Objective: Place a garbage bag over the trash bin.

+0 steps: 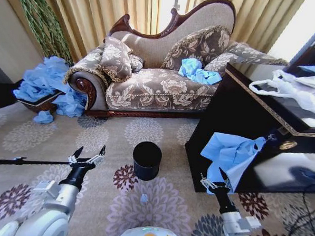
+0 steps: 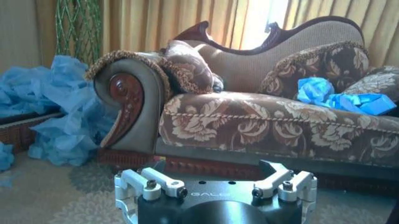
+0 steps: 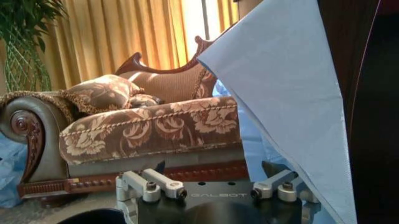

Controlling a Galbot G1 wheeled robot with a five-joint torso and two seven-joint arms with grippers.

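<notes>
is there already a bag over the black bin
No, in the head view the trash bin stands bare on the carpet with its rim uncovered, while the garbage bag hangs off the dark cabinet's edge.

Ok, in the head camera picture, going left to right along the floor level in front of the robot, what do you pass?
Left claw, open → small black cylindrical trash bin on the patterned carpet → right claw, open, just under the hanging light-blue plastic garbage bag → dark wooden cabinet.
</notes>
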